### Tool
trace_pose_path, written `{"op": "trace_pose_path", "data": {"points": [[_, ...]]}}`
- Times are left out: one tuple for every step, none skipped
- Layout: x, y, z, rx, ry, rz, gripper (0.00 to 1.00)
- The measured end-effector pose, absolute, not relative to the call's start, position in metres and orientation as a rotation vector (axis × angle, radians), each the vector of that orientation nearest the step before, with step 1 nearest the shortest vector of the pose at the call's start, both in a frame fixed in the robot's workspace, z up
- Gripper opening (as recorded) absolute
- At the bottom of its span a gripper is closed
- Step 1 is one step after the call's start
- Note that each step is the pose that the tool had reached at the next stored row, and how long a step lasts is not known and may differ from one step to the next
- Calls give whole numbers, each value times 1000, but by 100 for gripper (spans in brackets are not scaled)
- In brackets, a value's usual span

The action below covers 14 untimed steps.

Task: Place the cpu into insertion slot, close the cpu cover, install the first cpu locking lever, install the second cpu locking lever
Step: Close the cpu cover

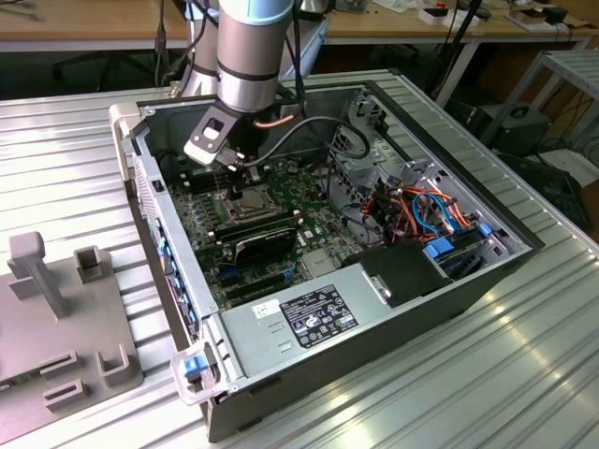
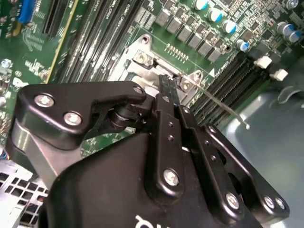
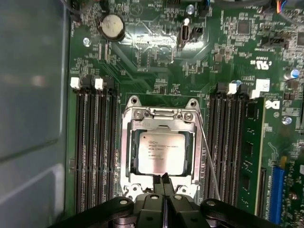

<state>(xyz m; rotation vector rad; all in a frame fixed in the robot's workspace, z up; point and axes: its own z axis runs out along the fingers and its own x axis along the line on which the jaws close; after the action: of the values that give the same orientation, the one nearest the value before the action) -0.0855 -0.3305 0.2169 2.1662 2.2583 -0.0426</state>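
motherboard point(image 3: 156, 71): fingers point(image 3: 161, 186) closed (over cpu cover point(image 3: 127, 153))

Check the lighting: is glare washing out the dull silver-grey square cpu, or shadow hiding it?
First wrist view: the cpu is evenly lit with a soft sheen, no washout; the grey metal cpu cover framing it gleams brighter. Exterior view: the insertion slot sits dim inside the computer case beneath the arm. Second wrist view: the black gripper looms dark; a thin silver wire lever glints.

Arm point(image 1: 245, 65) reaching downward, tool point(image 3: 165, 178) closed, tips together
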Motion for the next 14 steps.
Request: {"op": "trace_pose_path", "data": {"points": [[-86, -331, 215, 2166, 2258, -43, 11], [-86, -331, 212, 2166, 2259, -42, 11], [-86, -331, 212, 2166, 2259, -43, 11], [-86, -331, 212, 2166, 2259, -43, 11], [-86, -331, 212, 2166, 2259, -43, 11], [-86, -331, 214, 2166, 2259, -43, 11], [-86, -331, 216, 2166, 2259, -43, 11], [-86, -331, 221, 2166, 2259, -43, 11], [-86, -331, 225, 2166, 2259, -43, 11], [-86, -330, 225, 2166, 2259, -43, 11], [-85, -330, 225, 2166, 2259, -43, 11], [-83, -330, 225, 2166, 2259, -43, 11], [-75, -330, 225, 2166, 2259, -43, 11], [-68, -329, 225, 2166, 2259, -43, 11]]}}
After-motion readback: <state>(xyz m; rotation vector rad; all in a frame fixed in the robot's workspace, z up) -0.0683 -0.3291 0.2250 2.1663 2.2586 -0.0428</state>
